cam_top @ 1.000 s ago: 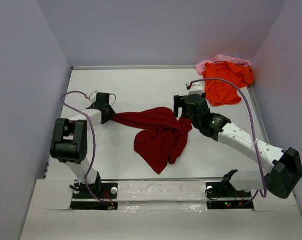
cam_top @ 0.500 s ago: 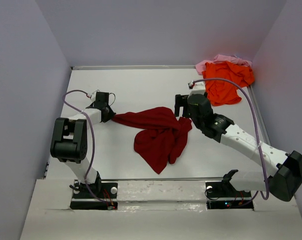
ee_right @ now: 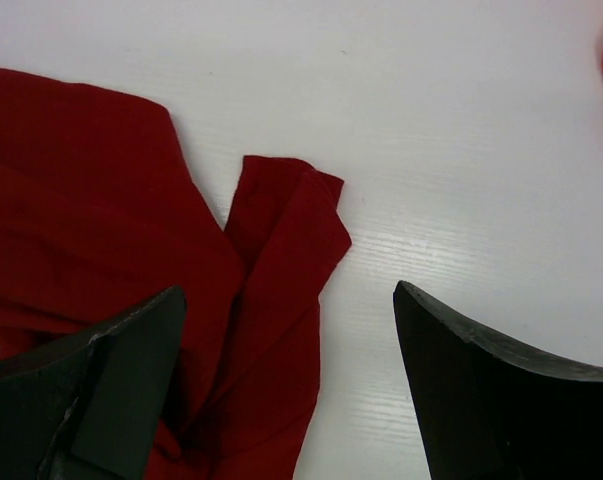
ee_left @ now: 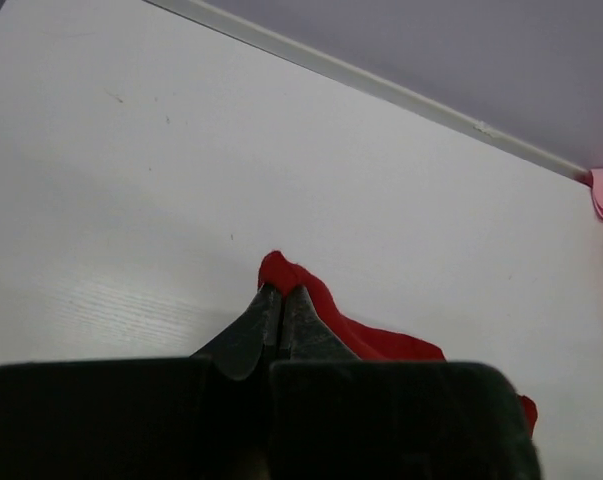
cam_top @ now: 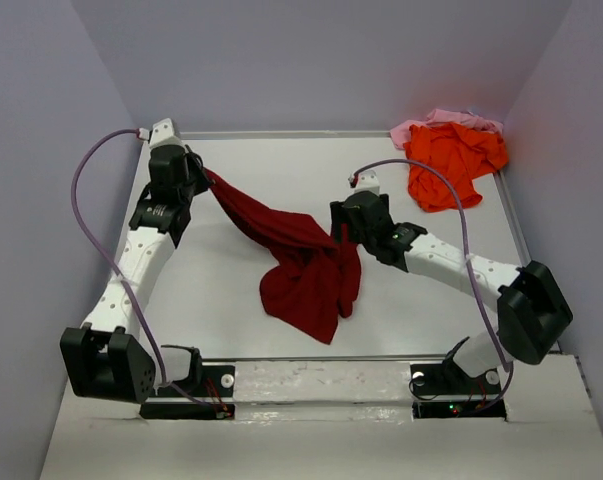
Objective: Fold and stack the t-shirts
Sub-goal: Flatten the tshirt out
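Maroon t-shirt [cam_top: 301, 270] at centre of table [cam_top: 271, 165], bunched and creased; one edge clamped in closed left gripper [cam_top: 194, 178], drawn up toward far left, likely to spread cloth for folding. Right gripper [cam_top: 339, 232] gaping wide, holding nothing, poised over its right end, probably for opposite grab. Orange t-shirt [cam_top: 446, 165] and pink t-shirt [cam_top: 436, 120] heaped far right, waiting

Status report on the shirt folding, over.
Left gripper shut on maroon shirt. Right gripper open, over its right edge. Shirt unfolded, bunched between arms. Orange shirt and pink shirt heaped far right, clear.
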